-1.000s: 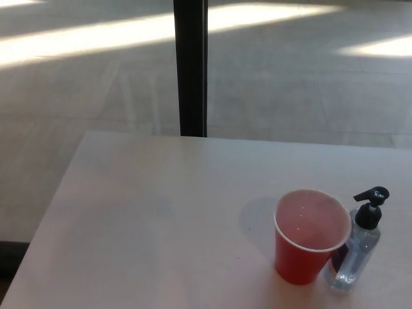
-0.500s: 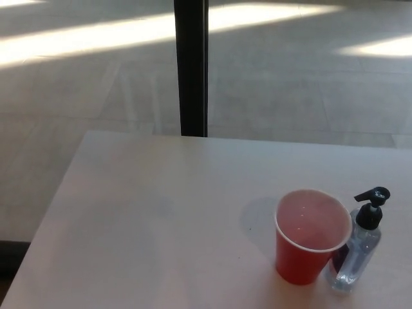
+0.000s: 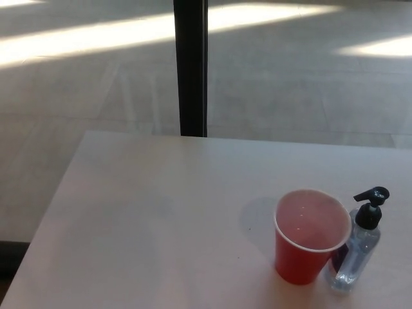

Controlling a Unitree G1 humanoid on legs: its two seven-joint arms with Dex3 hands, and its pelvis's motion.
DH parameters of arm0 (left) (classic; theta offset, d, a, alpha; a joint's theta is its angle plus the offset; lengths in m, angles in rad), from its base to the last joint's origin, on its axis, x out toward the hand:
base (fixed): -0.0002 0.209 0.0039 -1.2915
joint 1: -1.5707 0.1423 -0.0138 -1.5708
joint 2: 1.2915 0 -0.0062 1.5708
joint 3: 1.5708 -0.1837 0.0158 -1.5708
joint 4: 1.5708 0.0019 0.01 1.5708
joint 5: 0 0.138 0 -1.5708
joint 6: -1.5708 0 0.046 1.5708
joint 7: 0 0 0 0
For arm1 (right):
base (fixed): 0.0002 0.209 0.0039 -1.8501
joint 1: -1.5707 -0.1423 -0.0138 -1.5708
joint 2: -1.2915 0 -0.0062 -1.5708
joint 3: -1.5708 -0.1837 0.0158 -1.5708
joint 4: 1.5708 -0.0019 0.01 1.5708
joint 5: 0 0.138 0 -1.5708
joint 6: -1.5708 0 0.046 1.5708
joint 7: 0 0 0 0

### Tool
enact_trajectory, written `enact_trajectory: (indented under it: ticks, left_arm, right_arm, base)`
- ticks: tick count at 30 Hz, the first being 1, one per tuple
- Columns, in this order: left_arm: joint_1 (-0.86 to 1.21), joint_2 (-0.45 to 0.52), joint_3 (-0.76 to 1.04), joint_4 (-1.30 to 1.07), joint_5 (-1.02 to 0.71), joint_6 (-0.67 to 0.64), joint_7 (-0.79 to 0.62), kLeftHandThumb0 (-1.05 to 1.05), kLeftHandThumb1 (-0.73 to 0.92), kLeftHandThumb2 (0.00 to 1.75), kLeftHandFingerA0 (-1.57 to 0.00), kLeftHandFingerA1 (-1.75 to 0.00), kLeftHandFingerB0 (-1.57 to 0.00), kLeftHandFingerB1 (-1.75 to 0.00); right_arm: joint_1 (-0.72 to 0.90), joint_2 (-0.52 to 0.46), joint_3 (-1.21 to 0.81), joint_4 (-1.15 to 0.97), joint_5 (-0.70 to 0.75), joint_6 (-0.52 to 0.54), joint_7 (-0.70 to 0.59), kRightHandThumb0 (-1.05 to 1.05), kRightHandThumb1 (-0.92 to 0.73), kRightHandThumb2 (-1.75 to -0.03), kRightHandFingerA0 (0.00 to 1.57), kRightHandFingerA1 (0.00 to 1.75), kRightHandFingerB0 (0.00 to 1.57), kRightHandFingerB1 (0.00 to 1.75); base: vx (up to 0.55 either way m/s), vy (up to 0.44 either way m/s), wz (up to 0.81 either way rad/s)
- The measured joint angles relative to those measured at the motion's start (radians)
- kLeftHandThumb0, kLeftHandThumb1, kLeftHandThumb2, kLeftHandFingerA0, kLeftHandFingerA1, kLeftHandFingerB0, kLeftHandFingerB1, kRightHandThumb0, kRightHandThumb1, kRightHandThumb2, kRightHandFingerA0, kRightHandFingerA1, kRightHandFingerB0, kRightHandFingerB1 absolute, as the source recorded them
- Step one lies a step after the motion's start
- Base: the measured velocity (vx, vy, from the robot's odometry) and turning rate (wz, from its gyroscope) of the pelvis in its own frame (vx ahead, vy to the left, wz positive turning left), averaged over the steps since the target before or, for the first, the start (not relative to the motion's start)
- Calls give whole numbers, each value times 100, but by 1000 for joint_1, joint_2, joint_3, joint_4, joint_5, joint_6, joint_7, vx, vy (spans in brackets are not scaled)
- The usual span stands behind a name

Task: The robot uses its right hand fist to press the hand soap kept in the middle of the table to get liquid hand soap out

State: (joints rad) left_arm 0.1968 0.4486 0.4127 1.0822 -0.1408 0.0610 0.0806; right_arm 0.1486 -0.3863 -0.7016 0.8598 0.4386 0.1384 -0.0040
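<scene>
From the head view you look down on a pale, smooth rectangular table [image 3: 161, 219] whose far edge runs across the middle of the picture. At its near right stands a clear plastic hand soap bottle with a black pump head [image 3: 358, 248], upright, its nozzle pointing left and slightly toward the near side. Just to its left, touching or all but touching it, you see a red plastic cup with a white rim [image 3: 311, 235], upright and open at the top, and it covers the lower left part of the bottle from this angle. The cup throws a soft shadow to its left on the table.

Beyond the far edge of the table you see a grey tiled floor [image 3: 290, 84] crossed by bright bands of sunlight. A black vertical post [image 3: 190, 64] rises from behind the table's far edge to the top of the picture, a little left of centre.

Neither of the robot's hands shows anywhere in this view, so you cannot tell how the fingers of either one stand. Nothing touches the pump head.
</scene>
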Motion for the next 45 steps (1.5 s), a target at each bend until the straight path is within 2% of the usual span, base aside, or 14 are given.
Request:
enact_trajectory:
  ticks: [9,11,12,13,14,17,20,22,29,30,35,39,45]
  left_arm:
    - [-5,0,1,13,-1,0,0,10,39,99,-84,-102,-68,-87]
    - [-6,0,1,13,-1,0,0,9,40,98,-86,-103,-68,-88]
    - [-7,0,2,13,-1,0,0,11,39,98,-85,-103,-68,-88]
    - [-10,0,2,15,-1,0,0,11,38,99,-86,-102,-68,-87]
    - [-14,0,2,16,-1,0,0,11,38,98,-84,-98,-69,-86]
    - [-17,1,0,8,-1,0,1,10,40,99,-81,-96,-70,-85]
    - [-16,1,-2,-14,0,1,1,11,39,99,-83,-96,-71,-85]
    - [-17,3,-3,-9,1,1,1,10,41,99,-81,-95,-69,-84]
    - [-6,2,-3,-35,1,10,2,7,40,98,-79,-95,-69,-84]
    - [-5,2,-3,-38,1,11,2,8,37,96,-81,-97,-69,-86]
    - [-8,3,-5,-29,1,12,2,8,41,98,-78,-94,-69,-84]
    - [-15,3,-9,-29,2,19,3,10,42,100,-79,-95,-68,-84]
    - [-18,3,-9,-24,2,22,3,7,42,97,-78,-95,-69,-85]
  right_arm:
    - [4,3,3,-10,-1,0,6,-40,-64,-58,103,96,74,70]
    - [3,5,7,-14,-1,0,6,-40,-64,-58,101,95,73,70]
    - [3,5,8,-18,-1,0,6,-42,-64,-59,91,95,65,65]
    - [3,6,10,-22,-1,1,6,-42,-65,-59,91,97,65,66]
    - [2,7,11,-26,-1,3,5,-42,-65,-59,94,96,62,63]
    - [-7,6,13,-22,-1,5,5,-40,-65,-59,104,96,71,68]
    - [-11,6,13,-20,-1,5,6,-40,-65,-58,102,94,65,64]
    - [-11,6,13,-19,-1,5,6,-41,-65,-58,96,92,62,62]
    - [0,8,15,-41,-1,11,6,-39,-66,-58,96,99,65,65]
    - [0,8,15,-44,-1,13,6,-39,-65,-59,89,98,66,67]
    - [3,11,15,-56,0,21,4,-40,-64,-58,97,98,69,68]
    - [-1,11,15,-43,0,22,4,-38,-65,-58,89,99,65,66]
    - [-1,11,15,-46,0,25,0,-40,-66,-59,93,96,67,66]
  base:
    - [0,0,0]
    - [0,0,0]
    - [0,0,0]
    - [0,0,0]
    - [0,0,0]
    - [0,0,0]
    - [0,0,0]
    - [0,0,0]
    - [0,0,0]
    - [0,0,0]
    - [0,0,0]
    - [0,0,0]
    - [0,0,0]
